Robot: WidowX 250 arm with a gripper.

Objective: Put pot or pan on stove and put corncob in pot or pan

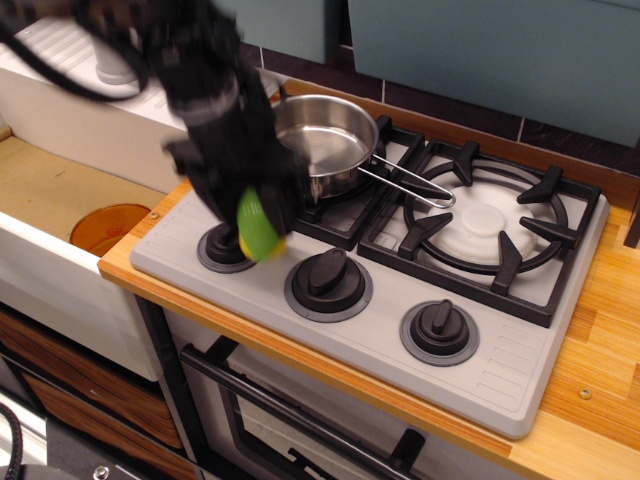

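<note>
The shiny steel saucepan (322, 142) sits on the left burner of the grey stove (520, 380), its wire handle (405, 186) pointing right. My gripper (254, 222) is blurred with motion in front of the pan. It is shut on the green corncob (256, 228) and holds it lifted above the left knob area, tilted, yellow end down. The pan looks empty inside.
Three black knobs line the stove's front: left (222, 246), middle (328, 277), right (439, 328). The right burner grate (488, 228) is bare. A sink basin with an orange bowl in it lies left of the wooden counter (600, 330).
</note>
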